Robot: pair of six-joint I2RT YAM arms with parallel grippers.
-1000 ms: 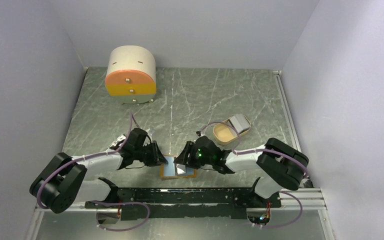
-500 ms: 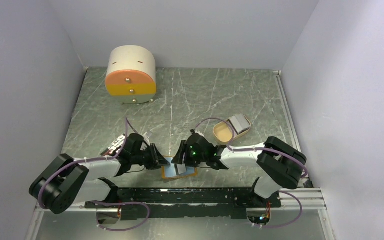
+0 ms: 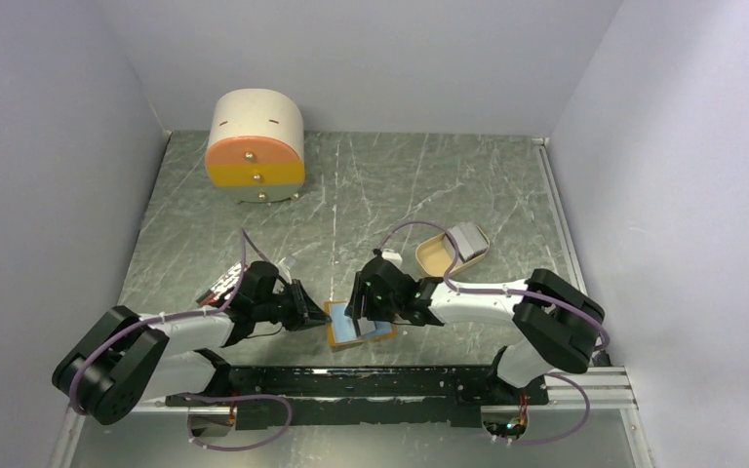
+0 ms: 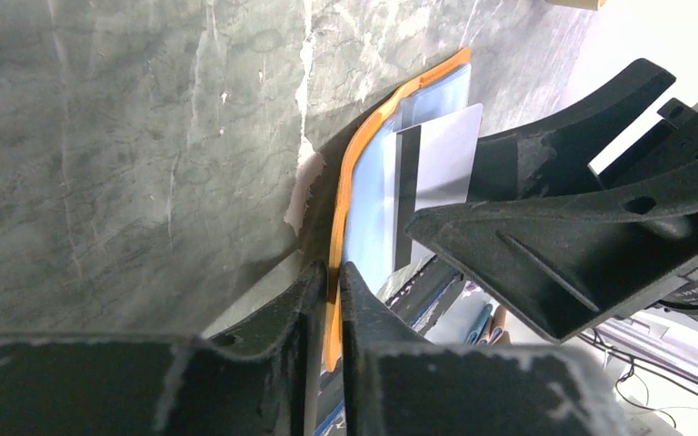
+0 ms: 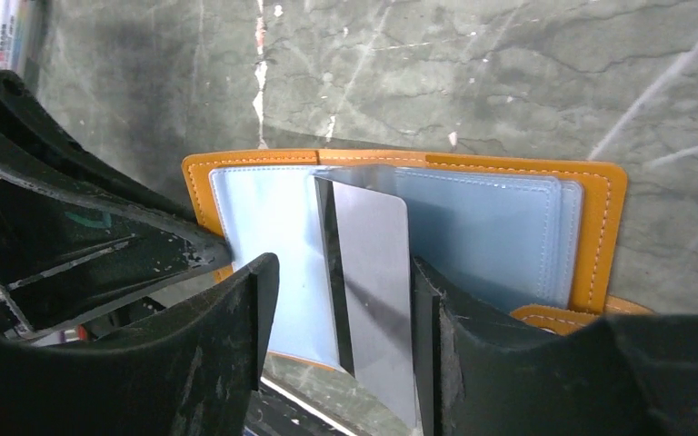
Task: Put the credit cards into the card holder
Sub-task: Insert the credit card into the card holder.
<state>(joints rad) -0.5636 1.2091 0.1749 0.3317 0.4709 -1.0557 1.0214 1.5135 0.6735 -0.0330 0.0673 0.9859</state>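
Card holder (image 3: 359,330) lying open near the front edge of the table (image 3: 400,185), an arm on each side.
The left gripper (image 4: 332,272) is pinched tight on the holder's orange rim, which curls up off the table there. The right gripper (image 5: 345,272) has its jaws apart around a grey credit card (image 5: 373,263) with a dark stripe; the card leans up from the pale blue inside, with a gap beside one finger. Behind the right arm, a tan oval tray (image 3: 432,259) holds more grey cards (image 3: 468,237). A round drawer box (image 3: 254,146) sits well apart, far left.
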